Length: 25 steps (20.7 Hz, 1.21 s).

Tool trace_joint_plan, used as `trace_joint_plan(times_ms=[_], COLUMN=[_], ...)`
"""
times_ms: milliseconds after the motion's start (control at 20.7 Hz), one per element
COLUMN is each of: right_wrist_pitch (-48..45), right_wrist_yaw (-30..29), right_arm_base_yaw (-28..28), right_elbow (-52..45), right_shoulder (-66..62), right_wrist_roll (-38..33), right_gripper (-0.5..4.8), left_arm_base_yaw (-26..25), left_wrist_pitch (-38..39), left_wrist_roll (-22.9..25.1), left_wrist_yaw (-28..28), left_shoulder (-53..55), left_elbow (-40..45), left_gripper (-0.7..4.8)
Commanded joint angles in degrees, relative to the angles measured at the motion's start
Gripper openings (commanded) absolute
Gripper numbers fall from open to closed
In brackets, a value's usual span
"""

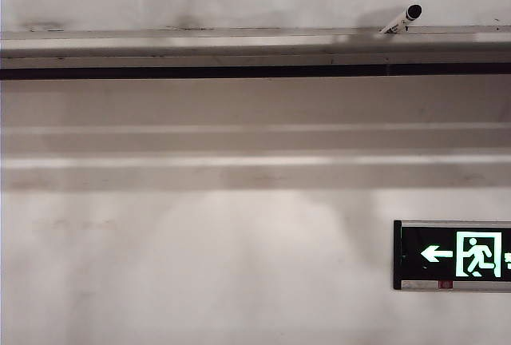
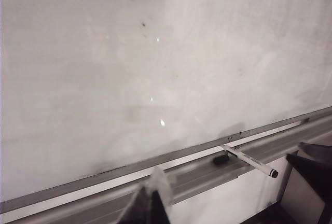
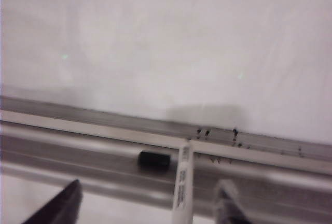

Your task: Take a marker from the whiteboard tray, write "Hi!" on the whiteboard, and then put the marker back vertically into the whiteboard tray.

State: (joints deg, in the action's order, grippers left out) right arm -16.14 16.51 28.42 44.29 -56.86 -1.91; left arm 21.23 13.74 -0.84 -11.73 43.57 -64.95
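The marker point(image 3: 183, 182) lies across the whiteboard tray point(image 3: 78, 149) between the right hand's point(image 3: 150, 203) spread fingers, so close squarely mid-barrel; the left hand point(image 2: 153, 203) waits at nine o'clock, its fingers seemingly together.

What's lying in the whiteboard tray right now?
In the long silver-grey metal tray: the slim white black-capped marker, lying across it and overhanging, and a small black block. The tray's far ends are out of view.

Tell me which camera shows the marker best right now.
Left wrist view: the whole marker shows, lying across the whiteboard tray with its black end past the front edge. Right wrist view cuts off its lower end; exterior view shows only the capped end.
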Motion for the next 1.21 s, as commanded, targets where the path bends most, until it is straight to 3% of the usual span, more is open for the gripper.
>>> trace_joint_plan(times_ms=[48, 290, 484, 629, 871, 919, 1016, 1209], right_wrist_pitch=[-7.06, -13.81, -14.60, -14.60, -15.45, -15.43, -15.45, -15.89], right_wrist_yaw=[-0.42, -0.66, -2.86, -3.82, -5.11, -5.25, -6.49, -6.34], right_arm_base_yaw=[-1.97, -4.11, -6.54, -7.85, -8.02, -8.02, -8.31, -8.35], right_elbow=[0.13, 0.31, 0.35, 0.37, 0.39, 0.39, 0.39, 0.77], right_shoulder=[-5.09, -13.40, -16.48, -17.22, -18.53, -18.78, -19.32, -19.50], right_wrist_roll=[0.68, 0.61, 0.42, 0.39, 0.42, 0.42, 0.42, 0.44], right_gripper=[3.32, 3.14, 2.66, 2.59, 1.96, 1.72, 0.65, 0.51], left_arm_base_yaw=[0.04, 0.26, 0.33, 0.33, 0.33, 0.33, 0.33, 0.33], left_wrist_pitch=[-3.37, -6.14, -6.14, -6.14, -6.19, -6.16, -6.19, -6.16], left_wrist_roll=[0.39, 0.39, 0.37, 0.37, 0.39, 0.39, 0.39, 0.39], left_wrist_yaw=[-0.09, -0.09, -0.09, -0.07, -0.02, 0.09, 0.11, 0.11], left_shoulder=[-0.17, 0.04, 0.09, 0.09, 0.09, 0.09, 0.09, 0.11], left_elbow=[-0.33, -0.33, -0.33, -0.33, -0.33, -0.33, -0.33, -0.33], left_gripper=[-0.06, -0.06, -0.06, -0.06, -0.06, -0.06, -0.06, -0.06])
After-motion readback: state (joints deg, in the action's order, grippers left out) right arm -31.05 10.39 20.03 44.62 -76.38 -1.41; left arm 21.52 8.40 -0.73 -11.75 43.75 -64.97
